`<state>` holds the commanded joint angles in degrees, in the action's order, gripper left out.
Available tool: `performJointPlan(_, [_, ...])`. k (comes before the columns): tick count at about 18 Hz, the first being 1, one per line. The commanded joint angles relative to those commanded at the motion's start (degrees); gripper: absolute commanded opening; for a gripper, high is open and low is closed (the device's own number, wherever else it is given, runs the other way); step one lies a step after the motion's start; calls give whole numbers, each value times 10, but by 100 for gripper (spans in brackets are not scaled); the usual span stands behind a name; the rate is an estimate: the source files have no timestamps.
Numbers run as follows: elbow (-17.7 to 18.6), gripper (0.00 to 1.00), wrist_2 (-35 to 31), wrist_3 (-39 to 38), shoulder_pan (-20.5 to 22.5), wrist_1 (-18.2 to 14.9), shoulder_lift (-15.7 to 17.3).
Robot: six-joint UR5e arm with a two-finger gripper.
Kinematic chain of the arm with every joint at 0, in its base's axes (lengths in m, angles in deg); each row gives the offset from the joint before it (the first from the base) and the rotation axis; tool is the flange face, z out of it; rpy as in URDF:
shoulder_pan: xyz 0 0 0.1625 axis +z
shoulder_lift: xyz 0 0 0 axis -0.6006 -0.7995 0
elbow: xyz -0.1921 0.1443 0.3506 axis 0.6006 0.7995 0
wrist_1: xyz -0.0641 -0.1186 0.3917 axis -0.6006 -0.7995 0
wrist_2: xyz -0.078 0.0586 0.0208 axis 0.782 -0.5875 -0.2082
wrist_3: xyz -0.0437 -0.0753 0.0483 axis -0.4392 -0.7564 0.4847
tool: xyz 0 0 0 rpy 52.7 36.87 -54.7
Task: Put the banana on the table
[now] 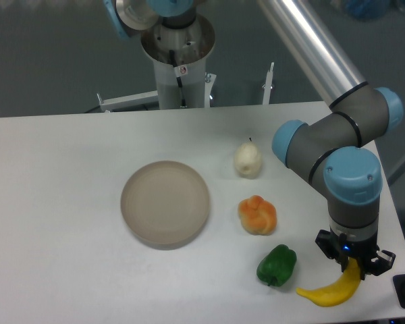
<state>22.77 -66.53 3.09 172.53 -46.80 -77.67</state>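
— What's on the counter (61,169)?
— Plate (165,202) at the middle; right of it, pear (248,160) behind, lumpy fruit (257,214), pepper (277,265) in front.
— Banana (331,289)?
— Right of the pepper, held in the claw (354,264).

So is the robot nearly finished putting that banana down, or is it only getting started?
Only getting started, it seems. The banana is over the table's front right corner, right of the green pepper, and is held in the air above the surface. The gripper is around its upper end. Left to do: lower it, let go and lift away. The jaws have not loosened yet.
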Motion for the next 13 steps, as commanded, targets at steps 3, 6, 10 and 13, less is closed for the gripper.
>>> performJointPlan(3, [4,39,1,0,0,0,4])
performJointPlan(6, [6,39,1,0,0,0,4])
performJointPlan(10, [6,39,1,0,1,0,4])
performJointPlan(13, [8,39,1,1,1,-1,5])
